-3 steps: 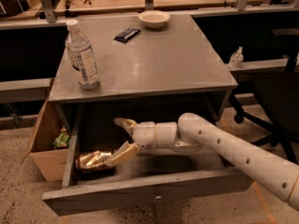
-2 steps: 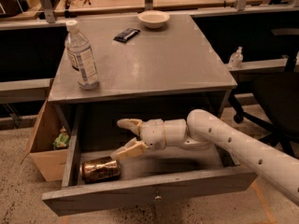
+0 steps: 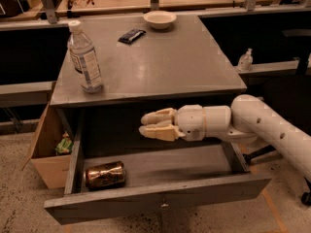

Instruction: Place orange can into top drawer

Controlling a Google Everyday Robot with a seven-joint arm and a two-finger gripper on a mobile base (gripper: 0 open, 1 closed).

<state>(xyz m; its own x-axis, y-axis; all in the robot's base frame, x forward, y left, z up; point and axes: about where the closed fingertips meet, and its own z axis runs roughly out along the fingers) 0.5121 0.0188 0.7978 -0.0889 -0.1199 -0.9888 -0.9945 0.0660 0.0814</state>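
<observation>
The orange can lies on its side in the front left corner of the open top drawer, a grey drawer pulled out from under the grey table. My gripper is above the drawer's middle, just under the table top, up and to the right of the can and clear of it. Its two pale fingers lie close together and hold nothing. The white arm comes in from the right.
On the table stand a clear water bottle, a white bowl and a black packet. A cardboard box with a green item sits left of the drawer. A small bottle stands on a shelf at the right.
The gripper let go of the can, which now lies in the drawer. The gripper rose and drew back to the right, and its fingers came together.
</observation>
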